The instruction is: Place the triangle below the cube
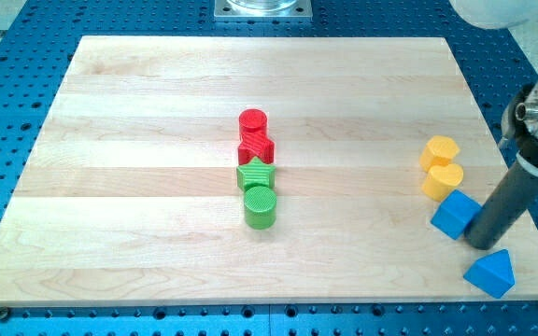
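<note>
A blue triangle (pixel 491 273) lies near the board's bottom right corner. A blue cube (pixel 454 214) sits up and to the left of it. My tip (pixel 481 243) rests between them, touching or nearly touching the cube's right side and just above the triangle's top left. The dark rod rises from it toward the view's right edge.
Two yellow blocks (pixel 440 151) (pixel 443 181) sit just above the cube. In the middle stands a column: red cylinder (pixel 253 123), red star (pixel 256 148), green star (pixel 255 175), green cylinder (pixel 261 206). The wooden board (pixel 138 187) ends close below and to the right of the triangle.
</note>
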